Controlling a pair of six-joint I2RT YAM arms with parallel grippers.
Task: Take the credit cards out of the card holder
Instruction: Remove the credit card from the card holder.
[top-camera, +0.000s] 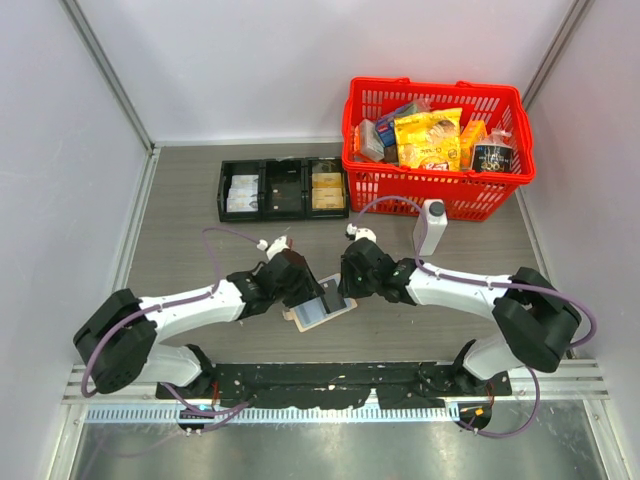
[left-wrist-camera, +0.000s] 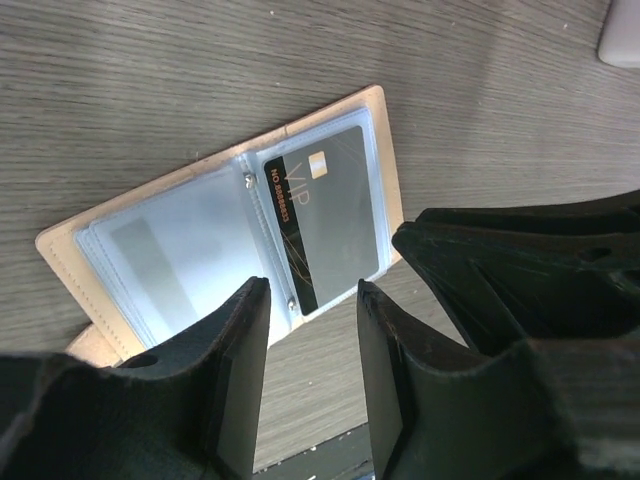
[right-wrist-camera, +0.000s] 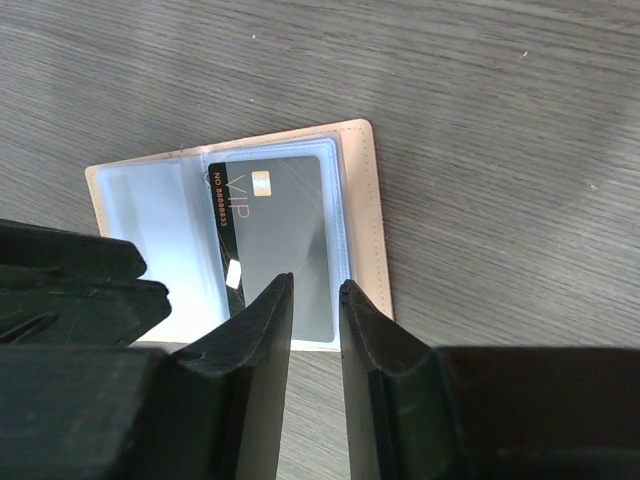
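Observation:
The tan card holder (top-camera: 322, 306) lies open on the table between the two arms, with its pale clear sleeves facing up. A dark grey VIP credit card (left-wrist-camera: 330, 215) sits inside the right-hand sleeve, and it also shows in the right wrist view (right-wrist-camera: 282, 225). My left gripper (left-wrist-camera: 312, 286) is open and empty. It hovers above the far left part of the card holder (left-wrist-camera: 60, 250). My right gripper (right-wrist-camera: 317, 283) is narrowly open and empty, over the card's near right corner and the card holder (right-wrist-camera: 362, 220). From above, the left gripper (top-camera: 300, 284) and the right gripper (top-camera: 350, 276) flank the card holder.
A black three-compartment tray (top-camera: 283, 188) stands at the back. A red basket (top-camera: 435, 190) full of packets stands at the back right. A white bottle (top-camera: 431, 226) stands in front of it, close to the right arm. The right gripper's body (left-wrist-camera: 520, 280) crowds the left wrist view.

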